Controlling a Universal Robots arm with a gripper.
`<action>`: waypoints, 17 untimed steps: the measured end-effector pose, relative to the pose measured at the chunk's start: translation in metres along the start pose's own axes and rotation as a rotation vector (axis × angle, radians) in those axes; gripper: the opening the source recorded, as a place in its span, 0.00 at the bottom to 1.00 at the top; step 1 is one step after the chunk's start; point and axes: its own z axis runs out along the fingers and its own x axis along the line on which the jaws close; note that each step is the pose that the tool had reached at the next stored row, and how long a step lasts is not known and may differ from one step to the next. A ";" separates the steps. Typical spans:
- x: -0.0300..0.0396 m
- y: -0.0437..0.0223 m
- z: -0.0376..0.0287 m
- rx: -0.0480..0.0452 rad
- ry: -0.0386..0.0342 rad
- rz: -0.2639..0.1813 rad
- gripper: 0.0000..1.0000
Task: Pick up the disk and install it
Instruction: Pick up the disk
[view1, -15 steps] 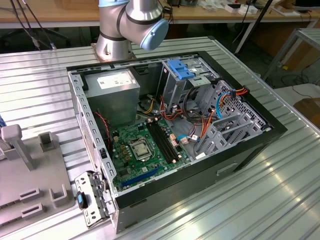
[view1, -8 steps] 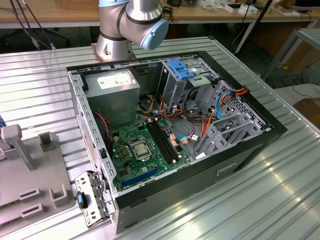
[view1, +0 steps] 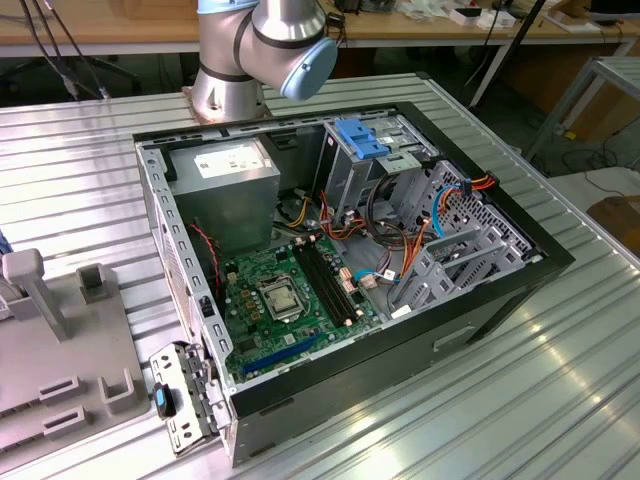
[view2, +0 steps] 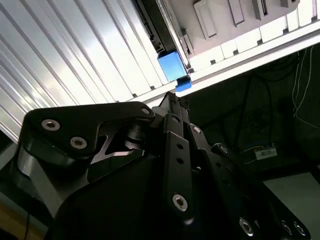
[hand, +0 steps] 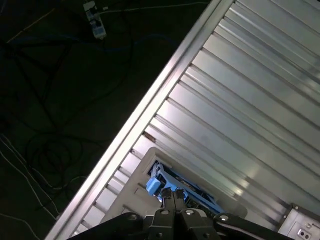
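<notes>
Your end effector (hand: 175, 201) hangs well above one blue end of the disk (hand: 154, 186), which sits in the grey holder (hand: 131, 197) by the tabletop (hand: 240, 125) edge, and you do not grip it yet.

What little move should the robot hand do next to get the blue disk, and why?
Probably lower the gripper a little, straight toward the disk. In the first wrist view it hangs well above the disk's blue rails, in the grey holder at the edge of the table, and a grip isn't visible yet.
</notes>
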 end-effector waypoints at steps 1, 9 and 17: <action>-0.0006 -0.0005 0.0005 0.0009 0.0014 -0.014 0.11; -0.0016 -0.0013 0.0025 -0.0032 0.0113 -0.221 0.11; -0.0016 -0.0014 0.0031 -0.0076 0.0200 -0.412 0.11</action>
